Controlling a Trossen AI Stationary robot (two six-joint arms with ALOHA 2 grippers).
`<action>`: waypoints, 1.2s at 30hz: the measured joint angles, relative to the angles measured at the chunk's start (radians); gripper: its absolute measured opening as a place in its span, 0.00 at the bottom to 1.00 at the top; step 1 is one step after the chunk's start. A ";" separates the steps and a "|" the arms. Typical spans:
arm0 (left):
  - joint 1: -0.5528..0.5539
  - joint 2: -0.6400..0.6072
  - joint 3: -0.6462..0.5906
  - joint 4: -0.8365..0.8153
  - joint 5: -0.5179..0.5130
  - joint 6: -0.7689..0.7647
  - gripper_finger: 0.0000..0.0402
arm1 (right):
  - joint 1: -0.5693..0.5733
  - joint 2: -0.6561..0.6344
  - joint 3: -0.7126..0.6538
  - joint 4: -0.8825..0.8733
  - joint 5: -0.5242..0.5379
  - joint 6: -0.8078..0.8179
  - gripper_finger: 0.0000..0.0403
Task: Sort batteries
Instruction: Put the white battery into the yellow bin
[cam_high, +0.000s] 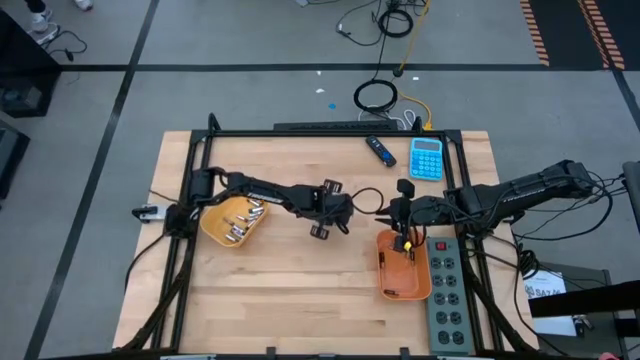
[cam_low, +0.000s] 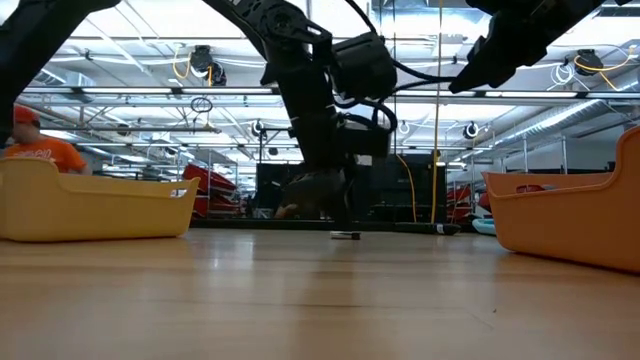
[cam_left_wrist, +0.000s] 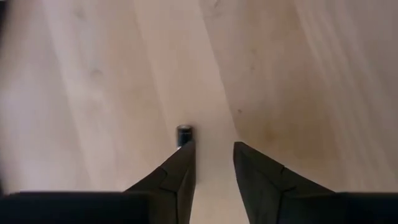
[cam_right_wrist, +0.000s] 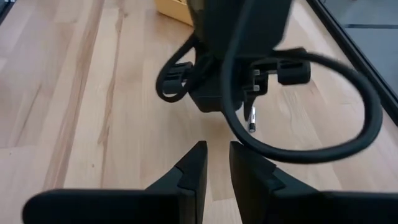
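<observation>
A small dark battery (cam_left_wrist: 184, 134) lies on the bare wood at mid-table, just ahead of one fingertip of my left gripper (cam_left_wrist: 214, 149). That gripper is open, points steeply down and has nothing between its fingers. The low view shows the same battery (cam_low: 345, 235) on the table under the left gripper (cam_low: 320, 195). Several silver batteries (cam_high: 243, 222) lie in the yellow tray (cam_high: 212, 228) at the left. A few dark batteries (cam_high: 405, 245) lie in the orange tray (cam_high: 385, 275) at the right. My right gripper (cam_right_wrist: 216, 149) hovers by the orange tray's far end, narrowly open and empty.
A blue calculator (cam_high: 427, 158) and a dark remote-like stick (cam_high: 380, 150) lie near the far edge. A grey power strip (cam_high: 447, 290) runs along the right side beside the orange tray. Bare wood stretches between the two trays and toward the near edge.
</observation>
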 joint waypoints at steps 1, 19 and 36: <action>-0.009 0.000 0.000 0.001 -0.030 -0.013 0.30 | 0.000 0.000 0.000 -0.001 0.000 0.003 0.15; 0.025 0.000 0.023 -0.005 -0.025 -0.048 0.55 | 0.000 0.000 0.000 -0.001 0.000 -0.012 0.15; 0.125 0.026 0.156 -0.116 0.115 -0.072 0.53 | -0.029 -0.013 0.000 0.084 0.000 -0.124 0.15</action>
